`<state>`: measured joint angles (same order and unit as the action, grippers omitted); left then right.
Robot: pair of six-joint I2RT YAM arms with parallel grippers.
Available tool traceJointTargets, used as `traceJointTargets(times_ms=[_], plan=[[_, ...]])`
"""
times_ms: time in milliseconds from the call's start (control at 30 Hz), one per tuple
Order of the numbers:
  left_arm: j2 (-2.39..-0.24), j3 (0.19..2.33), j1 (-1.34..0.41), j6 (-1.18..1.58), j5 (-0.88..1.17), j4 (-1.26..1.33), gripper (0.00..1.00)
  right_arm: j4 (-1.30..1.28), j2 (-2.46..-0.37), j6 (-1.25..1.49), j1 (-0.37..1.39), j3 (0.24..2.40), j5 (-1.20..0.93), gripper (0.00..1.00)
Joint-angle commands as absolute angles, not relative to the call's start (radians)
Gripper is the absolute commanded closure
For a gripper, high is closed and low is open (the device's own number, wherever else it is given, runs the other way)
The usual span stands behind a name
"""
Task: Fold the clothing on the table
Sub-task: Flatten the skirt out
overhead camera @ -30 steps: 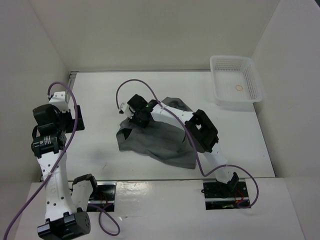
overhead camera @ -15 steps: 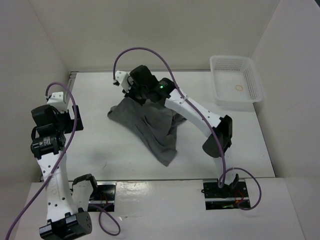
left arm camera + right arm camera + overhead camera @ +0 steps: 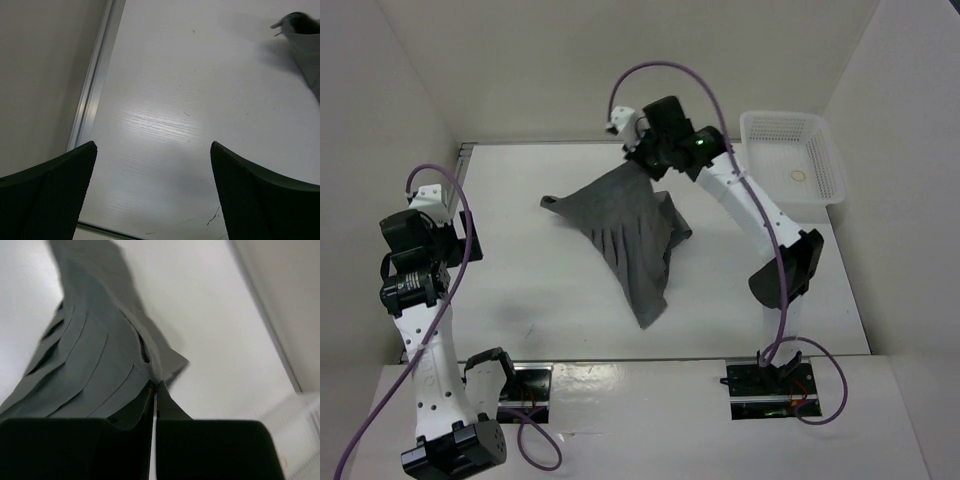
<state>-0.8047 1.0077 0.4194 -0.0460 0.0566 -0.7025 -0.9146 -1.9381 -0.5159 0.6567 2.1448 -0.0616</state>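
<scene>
Task thing: the clothing [image 3: 625, 235], dark grey and pleated, lies fanned out near the middle of the table [image 3: 520, 300]. A narrow tail trails toward 6 o'clock, one corner points to 9 o'clock, and the corner at 12 o'clock is lifted off the surface.
Right gripper [image 3: 640, 160]: clenched on that lifted corner. Its wrist view shows the fabric edge nipped between the closed fingers, with the pleats [image 3: 95, 345] hanging away below.
Left gripper [image 3: 152, 147]: released, jaws wide, held above bare table at 9 o'clock and well apart from the garment. Only the cloth's nearest corner shows, at 2 o'clock in its wrist view.
Basket [image 3: 798, 207]: white mesh, at 2 o'clock on the table, apart from the garment and not needed for this step.
Step in hand (judged): lifting the garment by one corner, high off the table, before any fold is made.
Doing it well: keep the pinch firm and carry the corner high, toward 12 to 1 o'clock, so the tail drags straight and the pleats stay parallel. Lower the corner before letting go, not from a height.
Second arm: the open left claw is well placed to take the 9 o'clock corner and tension the top edge.
Risk: the grip is thin, on the very edge, so a sharp tug may slip it or bunch the right side, which looks creased.
</scene>
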Motion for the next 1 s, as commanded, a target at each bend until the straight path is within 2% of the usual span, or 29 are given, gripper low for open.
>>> traceJointTargets(times_ms=[0,133,267,367,600,767,967], plan=[[-0.802,0.999,0.426,-0.028,0.054,-0.673,0.00,-0.835,-1.789,-0.491,0.478,2.200,0.031,1.00],[-0.811,0.999,0.426,-0.028,0.063,-0.673,0.00,-0.808,-1.764,-0.459,0.381,2.255,0.043,1.00],[-0.811,0.999,0.436,-0.028,0.063,-0.673,0.00,-0.773,-1.764,-0.459,0.380,2.267,0.120,1.00],[-0.811,0.999,0.436,-0.028,0.063,-0.673,0.00,-0.787,-1.773,-0.450,0.380,2.304,0.089,1.00],[-0.811,0.999,0.436,-0.038,0.072,-0.673,0.00,-0.877,-1.793,-0.425,0.460,2.336,-0.162,1.00],[-0.811,0.999,0.436,-0.072,0.147,-0.683,0.00,-0.949,-1.816,-0.434,0.495,2.405,-0.438,1.00],[-0.853,1.019,0.436,-0.195,0.418,-0.727,0.00,-0.985,-1.850,-0.423,0.495,2.496,-0.644,1.00]])
